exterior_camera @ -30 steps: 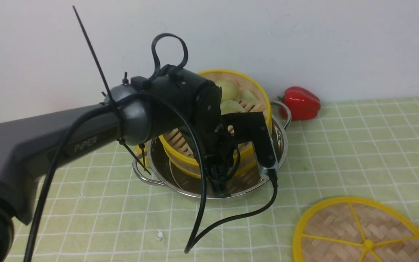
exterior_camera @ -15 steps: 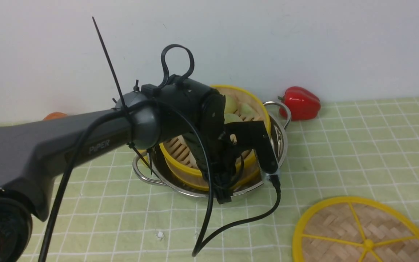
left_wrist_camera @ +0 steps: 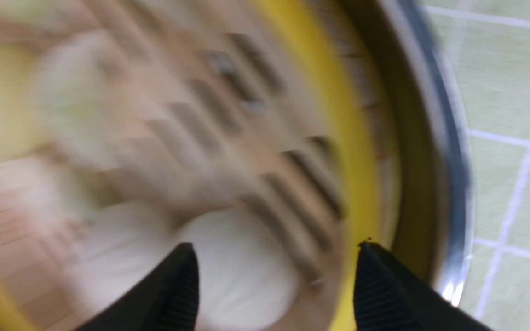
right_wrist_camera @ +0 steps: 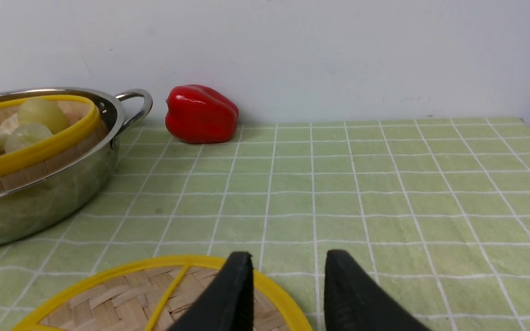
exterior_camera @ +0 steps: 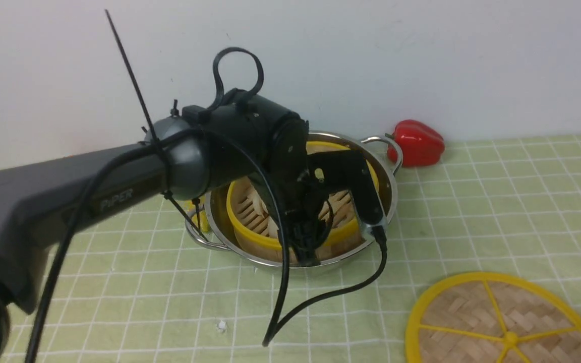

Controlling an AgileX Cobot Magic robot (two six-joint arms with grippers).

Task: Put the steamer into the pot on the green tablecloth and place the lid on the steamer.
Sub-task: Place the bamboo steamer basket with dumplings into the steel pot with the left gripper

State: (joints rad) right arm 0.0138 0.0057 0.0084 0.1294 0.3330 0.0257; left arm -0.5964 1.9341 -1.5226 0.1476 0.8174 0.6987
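The steamer [exterior_camera: 250, 237], a yellow-rimmed bamboo basket with pale round buns [right_wrist_camera: 42, 115] in it, sits inside the steel pot [exterior_camera: 393, 191] on the green tablecloth [exterior_camera: 497, 212]. My left arm's wrist [exterior_camera: 250, 146] hangs over the pot and hides its jaws in the front view. In the blurred left wrist view the left gripper [left_wrist_camera: 276, 250] is open, its fingers wide apart over the steamer's [left_wrist_camera: 352, 184] rim and gripping nothing. The lid [exterior_camera: 502, 322] lies flat at the front right. My right gripper [right_wrist_camera: 288, 257] is open and empty well above the table.
A red bell pepper [exterior_camera: 416, 142] lies against the back wall just right of the pot's handle. A small yellow object [exterior_camera: 200, 217] shows behind the pot on its left. The left arm's black cable [exterior_camera: 321, 302] loops down onto the cloth in front of the pot.
The steamer was tilted and raised over the pot; now it sits lower and level inside. The left jaws have opened off it, and the left wrist has lifted slightly.
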